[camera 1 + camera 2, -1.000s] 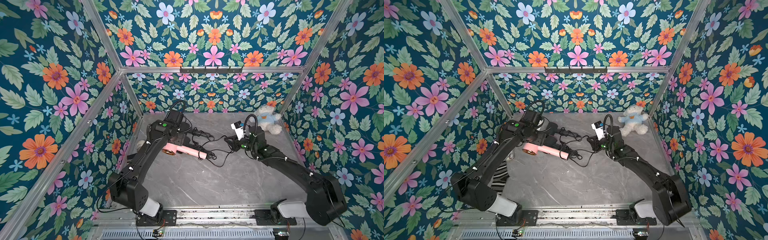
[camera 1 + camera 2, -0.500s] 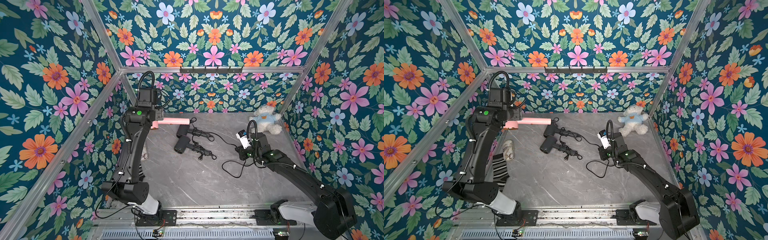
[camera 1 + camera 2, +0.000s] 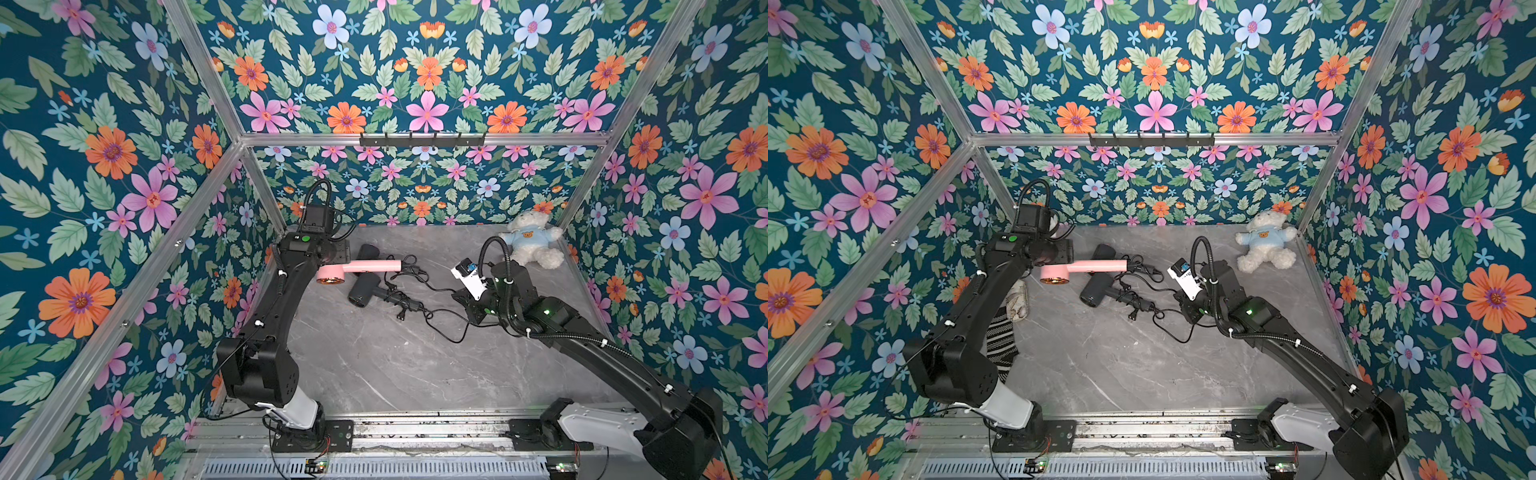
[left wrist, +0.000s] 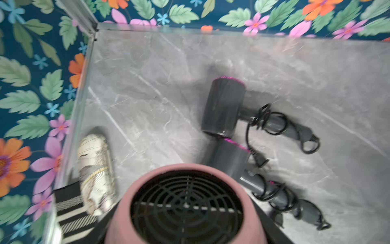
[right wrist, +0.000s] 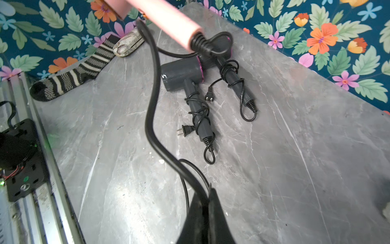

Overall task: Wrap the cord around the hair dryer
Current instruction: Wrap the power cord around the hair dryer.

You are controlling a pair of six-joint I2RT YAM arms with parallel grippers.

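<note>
My left gripper (image 3: 330,270) is shut on the head of the pink hair dryer (image 3: 357,268), which hangs above the table at the back left with its handle pointing right. The left wrist view looks straight into its black grille (image 4: 183,202). The black cord (image 3: 451,337) leaves the handle end, loops over the table and runs to my right gripper (image 3: 467,309). In the right wrist view that gripper (image 5: 207,190) is shut on the cord (image 5: 152,84), which rises to the pink handle (image 5: 168,17).
Two dark grey hair dryers (image 3: 365,253) (image 3: 361,293), cords wound round their handles, lie under the pink one. A white teddy bear (image 3: 530,245) sits in the back right corner. A striped sock (image 3: 1000,340) and a pale case (image 3: 1017,305) lie by the left wall.
My left arm swung the pink dryer up to the back left, then brought it back down over the grey dryers. My right gripper kept the cord and shifted slightly towards the front.
</note>
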